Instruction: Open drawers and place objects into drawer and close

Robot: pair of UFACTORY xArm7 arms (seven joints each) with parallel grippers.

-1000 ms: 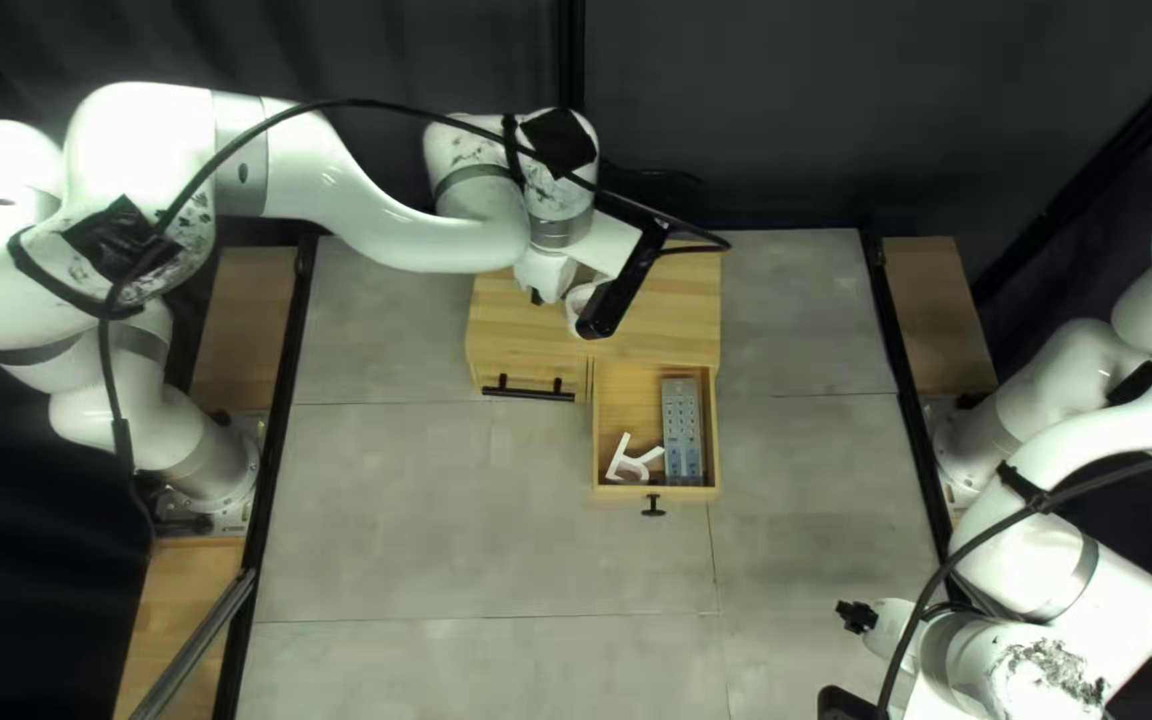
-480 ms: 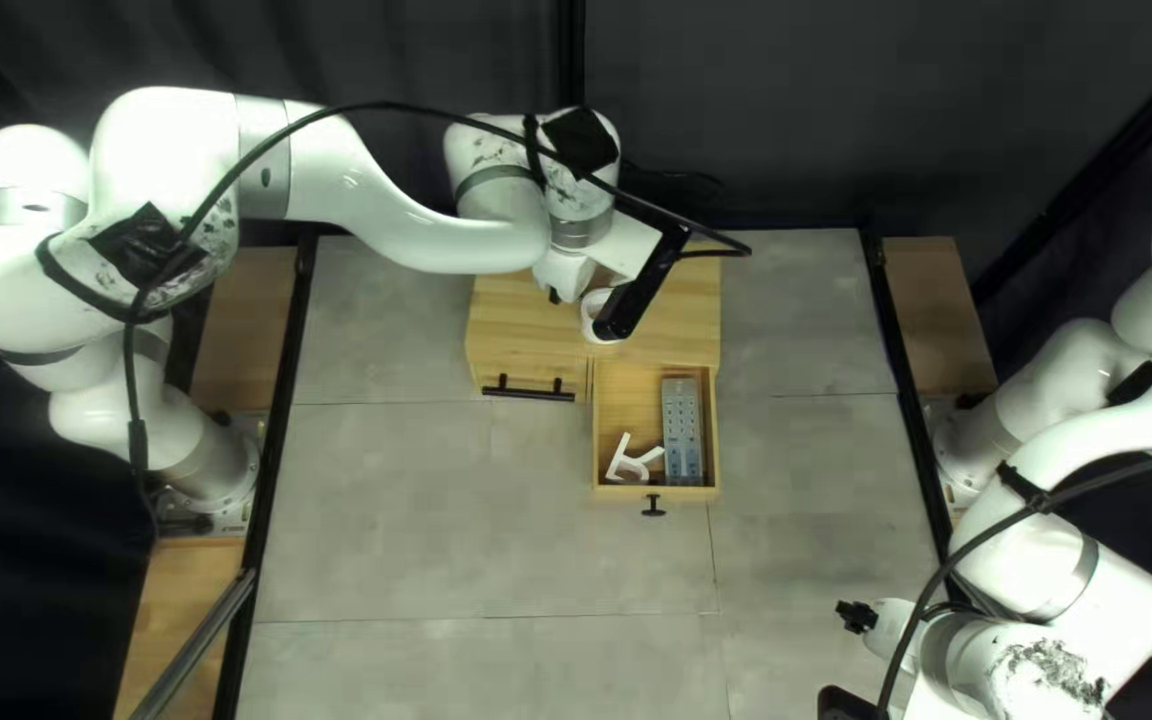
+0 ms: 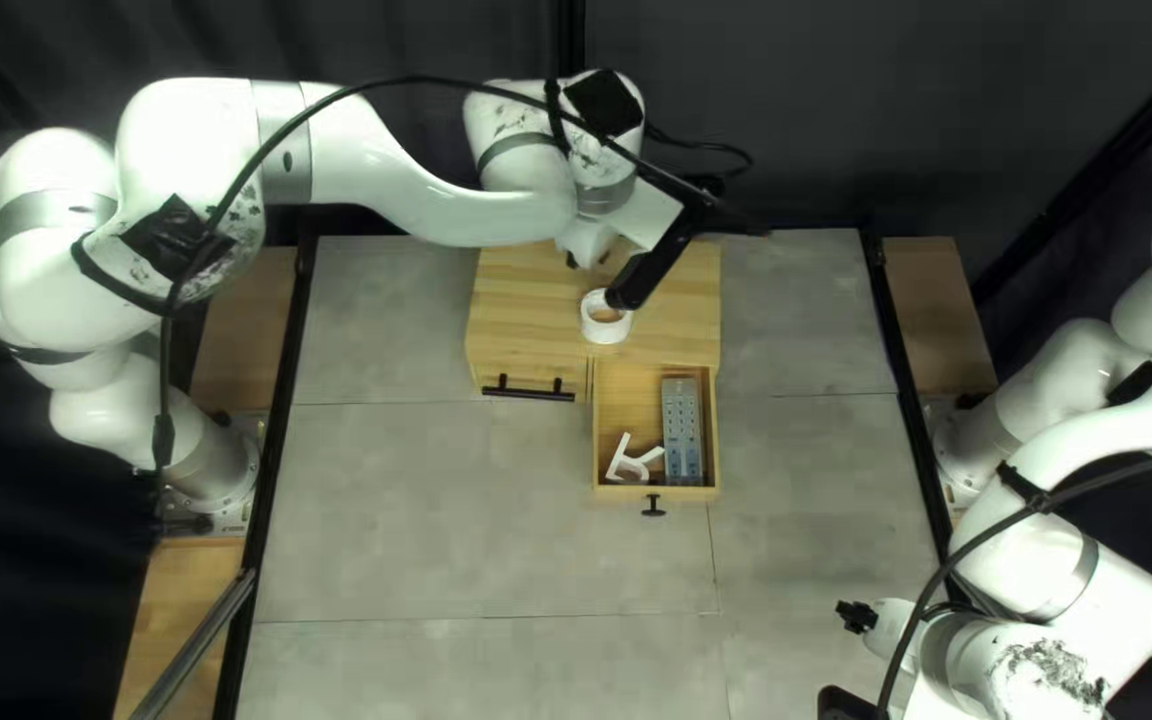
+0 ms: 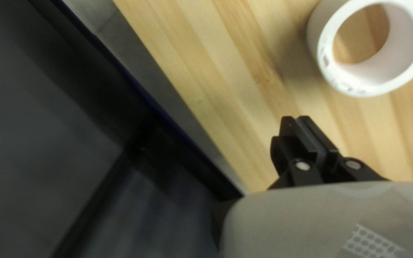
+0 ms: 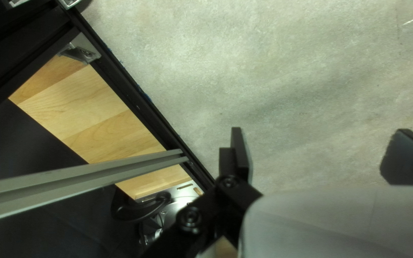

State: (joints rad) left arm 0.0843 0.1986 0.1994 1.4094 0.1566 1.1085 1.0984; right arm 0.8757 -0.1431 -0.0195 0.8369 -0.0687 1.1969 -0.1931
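Observation:
My left gripper (image 3: 572,262) is over the wooden cabinet (image 3: 510,327), behind a white tape roll (image 3: 606,318) standing on its top. In the left wrist view my left gripper (image 4: 298,119) is shut with nothing held, and the tape roll (image 4: 328,48) lies ahead and to one side, apart from it. The small right drawer (image 3: 718,440) is pulled out, holding a grey remote (image 3: 682,430) and a white R-shaped piece (image 3: 632,460). The wide drawer with a black handle (image 3: 528,390) is closed. My right gripper (image 3: 856,616), near the table's near right, stands open and empty in the right wrist view (image 5: 316,148).
A black rail (image 3: 899,387) runs along the table's right side, another (image 3: 276,440) along its left. A metal bar (image 3: 196,647) slants at the near left. The dark curtain (image 3: 790,120) hangs behind the cabinet.
My left gripper has moved right and then back toward the far edge, leaving the tape roll more exposed. The right arm, open drawer and its contents look unchanged.

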